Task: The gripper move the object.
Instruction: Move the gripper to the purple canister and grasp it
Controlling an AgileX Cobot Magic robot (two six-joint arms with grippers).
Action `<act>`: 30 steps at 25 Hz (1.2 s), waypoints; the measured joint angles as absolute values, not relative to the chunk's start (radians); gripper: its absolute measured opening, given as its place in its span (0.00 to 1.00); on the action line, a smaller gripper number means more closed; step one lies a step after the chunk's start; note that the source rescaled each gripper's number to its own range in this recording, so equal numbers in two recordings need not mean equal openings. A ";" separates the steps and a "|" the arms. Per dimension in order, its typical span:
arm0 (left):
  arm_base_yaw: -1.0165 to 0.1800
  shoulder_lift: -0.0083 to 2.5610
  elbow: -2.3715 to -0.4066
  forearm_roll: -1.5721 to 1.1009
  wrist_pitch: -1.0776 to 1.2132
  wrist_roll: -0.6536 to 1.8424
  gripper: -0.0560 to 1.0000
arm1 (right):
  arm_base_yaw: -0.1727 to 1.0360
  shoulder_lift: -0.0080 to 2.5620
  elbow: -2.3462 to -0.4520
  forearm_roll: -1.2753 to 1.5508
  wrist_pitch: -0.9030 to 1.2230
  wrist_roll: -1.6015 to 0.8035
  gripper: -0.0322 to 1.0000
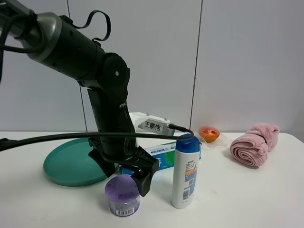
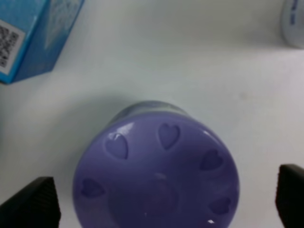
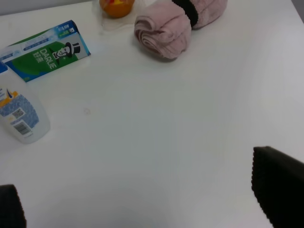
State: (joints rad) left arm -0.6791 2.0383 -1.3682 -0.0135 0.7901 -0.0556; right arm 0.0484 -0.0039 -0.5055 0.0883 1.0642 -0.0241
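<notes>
In the high view you have one purple jar with a barcode label, one blue-capped bottle, one toothpaste box, one teal plate and one pink towel. The arm's white tag reads 王鹏伟. Your left gripper stands spread, the jar just below it.

In the left wrist view the heart-slotted lid lies between both fingertips, touching neither.

In the right wrist view your right gripper is wide apart above the table. The box reads DARLIE.
</notes>
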 joint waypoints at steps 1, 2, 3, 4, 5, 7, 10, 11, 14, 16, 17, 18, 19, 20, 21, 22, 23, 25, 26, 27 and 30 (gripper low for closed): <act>-0.679 2.049 -1.368 -0.014 0.789 -0.056 0.99 | 0.048 -0.004 -0.505 0.088 1.064 -0.024 1.00; -0.679 2.060 -1.368 -0.014 0.789 -0.056 0.99 | 0.048 -0.004 -0.505 0.088 1.064 -0.024 1.00; -0.679 2.067 -1.368 -0.014 0.788 -0.056 0.99 | 0.048 -0.004 -0.505 0.088 1.064 -0.024 1.00; -0.679 2.073 -1.368 -0.014 0.786 -0.056 0.99 | 0.048 -0.004 -0.505 0.088 1.064 -0.024 1.00; -0.679 2.079 -1.368 -0.012 0.785 -0.056 0.99 | 0.048 -0.004 -0.505 0.088 1.064 -0.024 1.00; -0.679 2.082 -1.368 -0.009 0.773 -0.056 0.99 | 0.048 -0.004 -0.505 0.088 1.064 -0.024 1.00; -0.679 2.082 -1.368 0.000 0.751 -0.056 0.99 | 0.048 -0.004 -0.505 0.088 1.064 -0.024 1.00; -0.679 2.084 -1.368 0.000 0.745 -0.056 0.99 | 0.048 -0.004 -0.505 0.088 1.064 -0.024 1.00; -0.679 2.100 -1.368 -0.006 0.734 -0.056 0.99 | 0.048 -0.004 -0.505 0.088 1.064 -0.024 1.00; -0.679 2.113 -1.369 -0.006 0.733 -0.056 0.99 | 0.048 -0.004 -0.505 0.088 1.064 -0.024 1.00; -0.679 2.116 -1.370 -0.006 0.731 -0.056 0.99 | 0.048 -0.004 -0.505 0.088 1.064 -0.024 1.00; -0.679 2.119 -1.370 -0.006 0.727 -0.056 0.99 | 0.048 -0.004 -0.505 0.088 1.064 -0.024 1.00; -0.679 2.123 -1.373 0.000 0.726 -0.056 0.99 | 0.048 -0.004 -0.505 0.088 1.064 -0.024 1.00; -0.679 2.126 -1.372 -0.006 0.726 -0.057 0.99 | 0.048 -0.004 -0.505 0.088 1.064 -0.024 1.00; -0.679 2.129 -1.374 -0.006 0.726 -0.057 0.99 | 0.048 -0.004 -0.505 0.088 1.064 -0.024 1.00; -0.679 2.131 -1.374 -0.006 0.724 -0.057 0.99 | 0.048 -0.004 -0.505 0.088 1.064 -0.024 1.00; -0.679 2.132 -1.374 -0.006 0.724 -0.057 0.99 | 0.048 -0.004 -0.505 0.088 1.064 -0.024 1.00; -0.679 2.134 -1.375 -0.006 0.719 -0.057 0.99 | 0.048 -0.004 -0.505 0.088 1.064 -0.024 1.00; -0.679 2.136 -1.377 -0.006 0.717 -0.057 0.99 | 0.048 -0.004 -0.505 0.088 1.064 -0.024 1.00; -0.679 2.136 -1.377 -0.006 0.717 -0.057 0.99 | 0.048 -0.004 -0.505 0.088 1.064 -0.024 1.00; -0.679 2.136 -1.378 -0.006 0.720 -0.057 0.99 | 0.048 -0.004 -0.505 0.088 1.064 -0.024 1.00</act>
